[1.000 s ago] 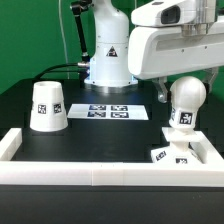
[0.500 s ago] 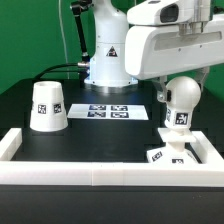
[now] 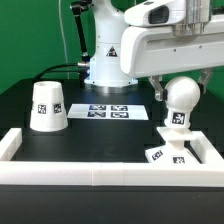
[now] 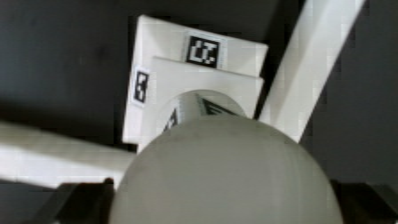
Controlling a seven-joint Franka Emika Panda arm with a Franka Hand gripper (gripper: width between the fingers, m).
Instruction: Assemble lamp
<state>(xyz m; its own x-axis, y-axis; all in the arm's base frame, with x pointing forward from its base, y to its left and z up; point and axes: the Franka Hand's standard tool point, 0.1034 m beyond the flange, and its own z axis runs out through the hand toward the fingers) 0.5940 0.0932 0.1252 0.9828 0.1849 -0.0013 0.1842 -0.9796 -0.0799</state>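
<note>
The rounded white lamp bulb (image 3: pixel 181 100) stands upright on the low angular lamp base (image 3: pixel 166 153) at the exterior view's right, by the corner of the white wall. My gripper (image 3: pixel 181 92) reaches down from above with a dark finger on each side of the bulb and is shut on it. In the wrist view the bulb (image 4: pixel 222 165) fills the space between my fingers (image 4: pixel 80 200), and the tagged base (image 4: pixel 178 70) shows beyond it. The tapered lamp shade (image 3: pixel 46 106) stands alone on the black table at the exterior view's left.
The marker board (image 3: pixel 108 112) lies flat at the table's middle, in front of the arm's pedestal (image 3: pixel 108 60). A low white wall (image 3: pixel 90 170) runs along the front and both sides. The base sits close to the wall's right side (image 3: pixel 214 150).
My hand has shifted a little toward the exterior view's left, and the bulb has shifted left with it. The shade and the marker board have not moved.
</note>
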